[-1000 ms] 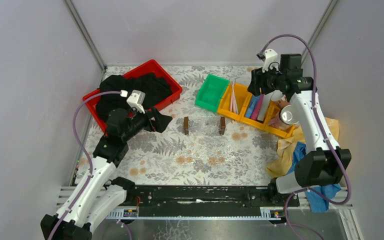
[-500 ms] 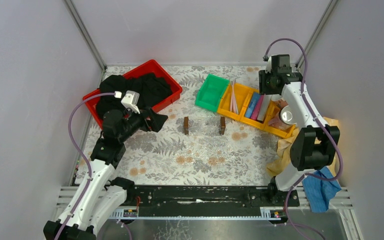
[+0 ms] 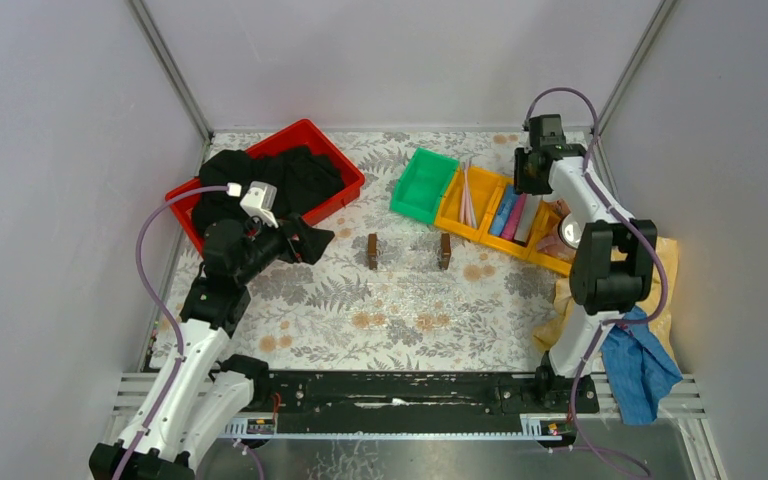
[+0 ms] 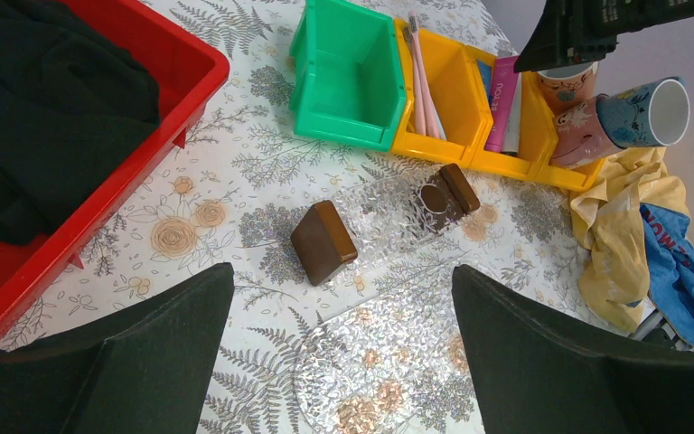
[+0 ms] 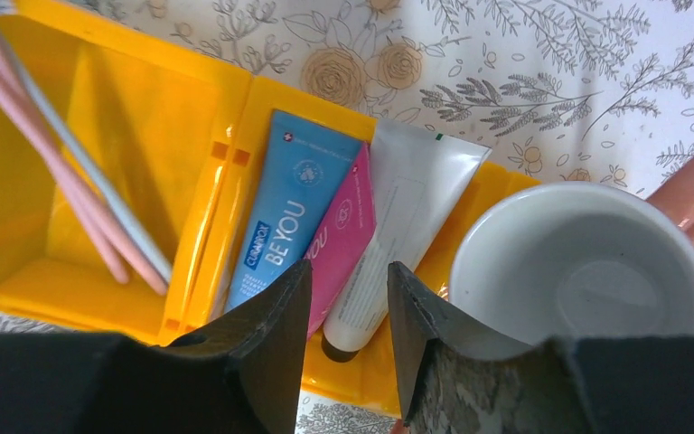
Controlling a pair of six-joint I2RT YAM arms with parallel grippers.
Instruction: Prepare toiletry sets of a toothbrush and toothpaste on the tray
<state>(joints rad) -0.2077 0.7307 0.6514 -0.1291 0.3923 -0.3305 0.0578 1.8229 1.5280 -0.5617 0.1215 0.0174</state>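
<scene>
Three toothpaste tubes lie together in the middle compartment of the yellow bin (image 5: 199,235): blue (image 5: 289,212), magenta (image 5: 339,240) and white (image 5: 398,235). Several pale pink toothbrushes (image 5: 72,199) lie in its left compartment. A white-blue mug (image 4: 637,113) and pink mugs (image 4: 583,131) rest at the bin's right end. A clear patterned tray (image 4: 389,353) with two brown blocks (image 4: 323,241) lies mid-table. My right gripper (image 5: 350,271) hangs just above the tubes, open with a narrow gap and empty. My left gripper (image 4: 343,280) is wide open and empty, to the left of the tray.
A red bin (image 3: 335,160) holds black cloth at the back left. An empty green bin (image 3: 423,185) stands next to the yellow one. Yellow and blue cloths (image 3: 640,360) lie at the right edge. Walls close in on three sides.
My right arm has come down and turned its wrist above the bin's back edge, looking down on the tubes. The left arm has barely moved.
</scene>
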